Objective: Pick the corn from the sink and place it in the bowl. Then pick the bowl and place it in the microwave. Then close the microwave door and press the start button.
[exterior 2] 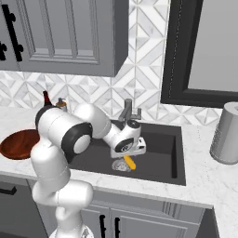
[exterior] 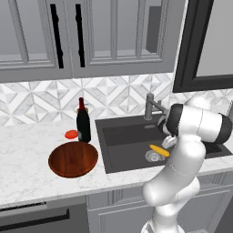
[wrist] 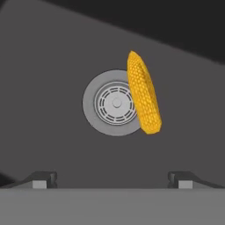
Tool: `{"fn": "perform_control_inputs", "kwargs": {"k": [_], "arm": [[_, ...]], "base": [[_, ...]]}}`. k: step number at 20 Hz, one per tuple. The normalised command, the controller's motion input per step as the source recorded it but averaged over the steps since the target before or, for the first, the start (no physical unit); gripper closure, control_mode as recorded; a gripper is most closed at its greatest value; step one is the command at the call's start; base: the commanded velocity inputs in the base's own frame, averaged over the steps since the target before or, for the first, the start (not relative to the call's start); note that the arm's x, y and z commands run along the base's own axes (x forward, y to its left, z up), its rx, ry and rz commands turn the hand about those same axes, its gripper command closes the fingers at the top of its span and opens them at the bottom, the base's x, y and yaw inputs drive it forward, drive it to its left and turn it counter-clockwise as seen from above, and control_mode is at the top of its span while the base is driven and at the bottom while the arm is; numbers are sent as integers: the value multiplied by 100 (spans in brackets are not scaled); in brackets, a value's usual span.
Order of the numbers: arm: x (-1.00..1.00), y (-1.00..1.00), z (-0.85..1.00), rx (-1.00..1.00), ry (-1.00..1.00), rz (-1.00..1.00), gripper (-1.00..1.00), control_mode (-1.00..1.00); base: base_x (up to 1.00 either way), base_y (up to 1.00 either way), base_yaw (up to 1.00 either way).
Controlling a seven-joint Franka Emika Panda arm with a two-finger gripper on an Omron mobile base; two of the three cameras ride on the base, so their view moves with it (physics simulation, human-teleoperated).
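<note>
One corn (wrist: pixel 143 94), one bowl (exterior: pixel 73 159), one bottle (exterior: pixel 83 122)

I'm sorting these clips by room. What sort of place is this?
A rendered kitchen, most likely: a dark sink with a faucet is set in a marble counter, and grey cabinets hang above a tiled backsplash.

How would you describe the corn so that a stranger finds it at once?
Find the dark sink in the counter. On its floor lies the corn, beside the round metal drain and overlapping its rim. It is the sink's one yellow, bumpy cob.
</note>
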Motion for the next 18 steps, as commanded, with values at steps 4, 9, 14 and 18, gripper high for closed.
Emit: {"fn": "perform_control_inputs", "kwargs": {"k": [4,9,14,18], "arm": [[24,-1,-30,0,0,5,-100,-100],[22,-3,-34,0,1,5,-100,-100],[20,0,-33,0,3,3,-100,-100],[17,-2,-24,0,1,2,-100,-100]], "base": [[0,0,0],[0,0,0],[0,0,0],[0,0,0]]}}
